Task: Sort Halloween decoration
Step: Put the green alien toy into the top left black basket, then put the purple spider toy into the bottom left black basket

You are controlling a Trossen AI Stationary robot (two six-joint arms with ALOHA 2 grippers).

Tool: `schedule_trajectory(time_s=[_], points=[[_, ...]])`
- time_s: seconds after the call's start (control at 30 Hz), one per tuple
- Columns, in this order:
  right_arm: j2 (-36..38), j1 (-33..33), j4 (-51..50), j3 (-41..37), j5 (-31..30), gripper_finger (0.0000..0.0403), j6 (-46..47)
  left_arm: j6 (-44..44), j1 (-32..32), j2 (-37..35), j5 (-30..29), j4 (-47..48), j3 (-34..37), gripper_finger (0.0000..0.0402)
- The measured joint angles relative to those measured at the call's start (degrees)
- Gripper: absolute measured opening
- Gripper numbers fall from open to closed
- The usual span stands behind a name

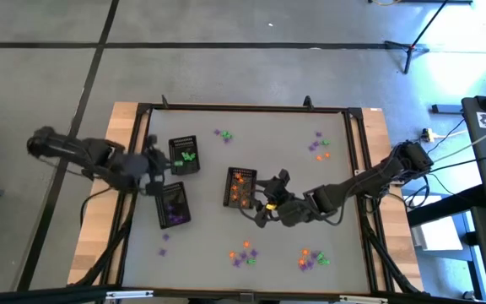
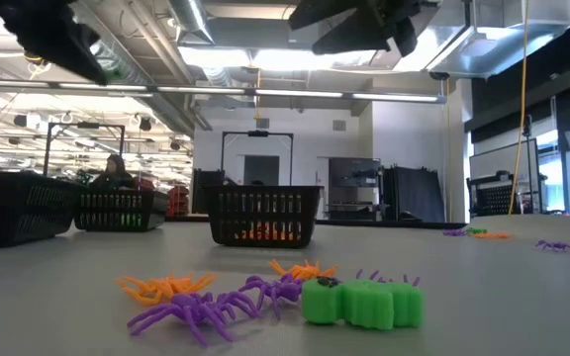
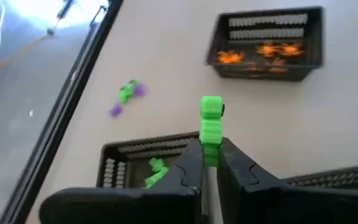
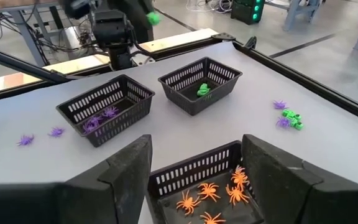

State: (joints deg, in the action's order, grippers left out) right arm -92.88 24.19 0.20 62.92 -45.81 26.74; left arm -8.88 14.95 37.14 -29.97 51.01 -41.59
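My left gripper (image 3: 211,154) is shut on a green Halloween decoration (image 3: 211,118) and hovers over the edge of the black tray holding green pieces (image 3: 143,167), at the table's left (image 1: 160,160). A tray with purple spiders (image 1: 174,204) sits nearer the front edge. My right gripper (image 4: 197,149) stands open just above and beside the tray of orange spiders (image 4: 207,190), mid-table (image 1: 264,201); its fingers touch nothing. Loose decorations lie in clusters on the table (image 1: 243,253) (image 1: 319,145). My left gripper pinches one end of the green decoration (image 3: 211,144) between its two fingers (image 3: 190,167). The rest of the piece sticks out past the fingertips. It is lifted clear, above the green tray.
More loose trinkets lie at the far middle (image 1: 224,135), the near right (image 1: 310,257) and near the purple tray (image 1: 165,245). A black frame (image 1: 243,108) rims the table. In the low view, spiders and a green piece (image 2: 364,302) lie close to the camera.
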Motion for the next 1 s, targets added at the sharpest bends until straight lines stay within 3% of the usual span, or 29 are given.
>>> schedule_trajectory(time_s=[0.17, 0.4, 0.6, 0.77, 1.0], points=[[0.0, -0.75, 0.21, 0.0, 0.39, 0.0246, 0.0, 1.44, -13.08, -0.44, 6.62, -5.85, -0.32, 0.001], [0.0, -0.6, 0.14, 0.0, 0.41, 0.0246, 0.0, -4.69, -27.33, 8.76, 17.69, -6.28, -0.29, 0.0024], [0.0, -0.59, -0.12, 0.0, 0.45, 0.0246, 0.0, -4.48, -37.29, 18.84, 18.97, -4.86, -0.29, 0.0026], [0.0, -0.59, -0.32, 0.0, 1.96, 0.0246, 0.0, 3.57, -41.57, 23.41, 20.67, -3.4, -0.27, 0.0045], [-1.39, -0.62, 0.11, -0.01, 1.99, 0.0246, 0.0, 6.49, -41.68, 23.71, 22.07, -1.72, -1.78, 0.0125]])
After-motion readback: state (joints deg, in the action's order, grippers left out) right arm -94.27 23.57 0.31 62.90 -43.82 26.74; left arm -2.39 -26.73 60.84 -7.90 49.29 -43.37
